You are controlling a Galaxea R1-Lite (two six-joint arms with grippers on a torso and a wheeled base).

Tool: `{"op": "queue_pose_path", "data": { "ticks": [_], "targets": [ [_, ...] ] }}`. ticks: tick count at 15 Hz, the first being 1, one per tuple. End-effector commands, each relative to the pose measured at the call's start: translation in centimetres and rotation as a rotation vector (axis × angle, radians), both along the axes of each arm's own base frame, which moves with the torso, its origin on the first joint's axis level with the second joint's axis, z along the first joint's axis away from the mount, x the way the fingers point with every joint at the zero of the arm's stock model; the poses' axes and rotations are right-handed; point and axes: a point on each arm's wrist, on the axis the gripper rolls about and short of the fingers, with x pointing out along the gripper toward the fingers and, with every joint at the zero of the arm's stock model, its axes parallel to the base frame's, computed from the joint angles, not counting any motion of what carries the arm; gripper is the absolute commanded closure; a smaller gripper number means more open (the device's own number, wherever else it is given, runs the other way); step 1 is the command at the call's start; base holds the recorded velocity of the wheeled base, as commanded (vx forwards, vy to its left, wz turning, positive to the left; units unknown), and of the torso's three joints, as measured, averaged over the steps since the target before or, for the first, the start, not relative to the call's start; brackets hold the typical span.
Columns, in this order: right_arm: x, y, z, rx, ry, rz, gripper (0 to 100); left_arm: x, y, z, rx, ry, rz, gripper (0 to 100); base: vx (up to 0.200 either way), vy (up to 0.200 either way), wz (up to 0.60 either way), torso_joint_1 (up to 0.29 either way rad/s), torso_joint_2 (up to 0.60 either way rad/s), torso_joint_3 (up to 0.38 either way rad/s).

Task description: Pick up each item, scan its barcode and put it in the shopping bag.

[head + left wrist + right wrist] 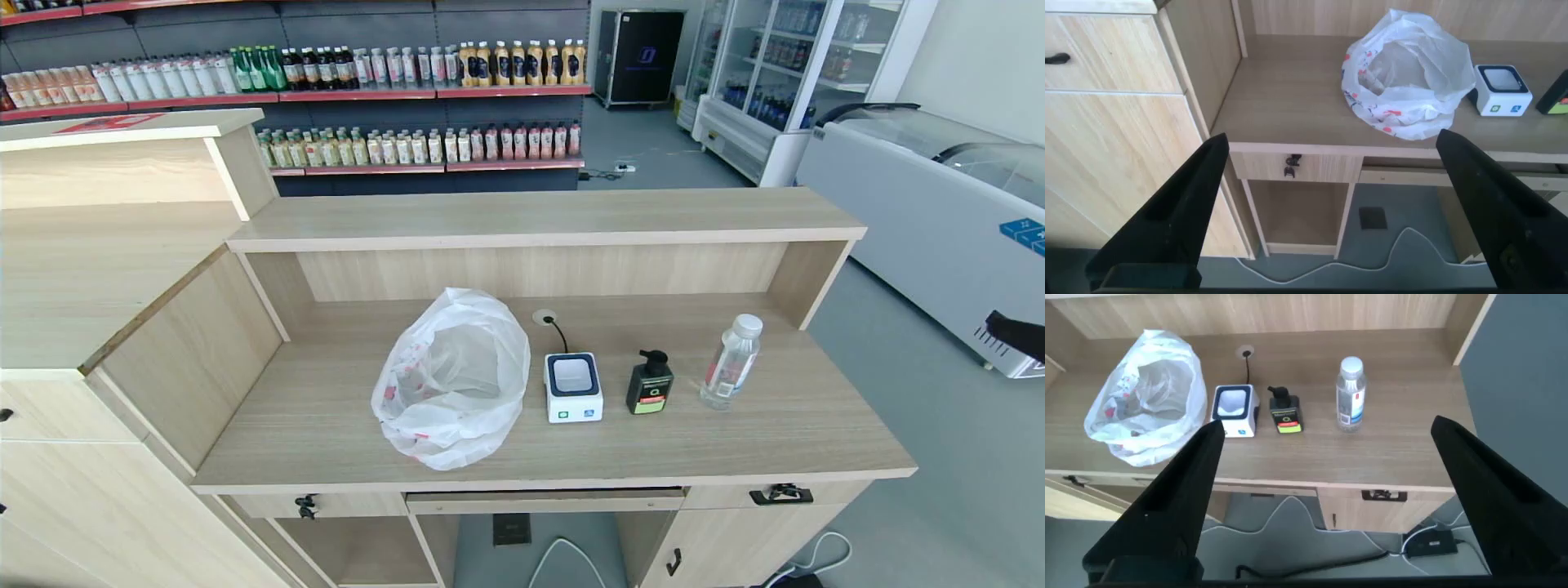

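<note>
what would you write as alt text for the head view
A light wooden checkout counter holds, from the robot's left to right, an open crumpled white plastic shopping bag, a small white box-shaped barcode scanner, a dark pump bottle and a clear plastic water bottle. Shelves of drinks stand behind.

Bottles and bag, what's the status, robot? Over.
Left gripper, right gripper open, empty. Water bottle, pump bottle upright on counter. Scanner sits between them and open shopping bag.
</note>
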Motion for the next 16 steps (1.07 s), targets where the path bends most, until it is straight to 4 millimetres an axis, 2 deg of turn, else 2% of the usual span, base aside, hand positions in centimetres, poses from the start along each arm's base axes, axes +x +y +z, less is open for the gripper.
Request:
{"op": "queue_pose_path", "data": {
  "ticks": [1, 3, 5, 8, 10, 14, 16],
  "targets": [
    [9.5, -0.4, -1.7, -0.054, 0.161, -0.002, 0, 0.0, 0.0, 0.0, 0.0, 0.0, 0.001, 0, 0.0, 0.0, 0.0, 0.0, 0.0, 0.0],
    [11.3, -0.3, -3.4, -0.055, 0.239, 0.002, 0, 0.0, 0.0, 0.0, 0.0, 0.0, 0.001, 0, 0.0, 0.0, 0.0, 0.0, 0.0, 0.0],
    [12.3, -0.5, -4.7, -0.058, 0.296, -0.007, 0, 0.0, 0.0, 0.0, 0.0, 0.0, 0.001, 0, 0.0, 0.0, 0.0, 0.0, 0.0, 0.0],
    [12.6, -1.4, -6.7, -0.05, 0.392, -0.042, 0, 0.0, 0.0, 0.0, 0.0, 0.0, 0.001, 0, 0.0, 0.0, 0.0, 0.0, 0.0, 0.0],
    [13.6, -1.9, -8.5, -0.043, 0.445, -0.028, 0, 0.0, 0.0, 0.0, 0.0, 0.0, 0.001, 0, 0.0, 0.0, 0.0, 0.0, 0.0, 0.0],
    [16.7, -3.9, -11.7, -0.107, 0.453, 0.097, 0, 0.0, 0.0, 0.0, 0.0, 0.0, 0.001, 0, 0.0, 0.0, 0.0, 0.0, 0.0, 0.0],
    [18.5, -4.1, -13.4, -0.119, 0.416, 0.171, 0, 0.0, 0.0, 0.0, 0.0, 0.0, 0.003, 0, 0.0, 0.0, 0.0, 0.0, 0.0, 0.0]
  ]
}}
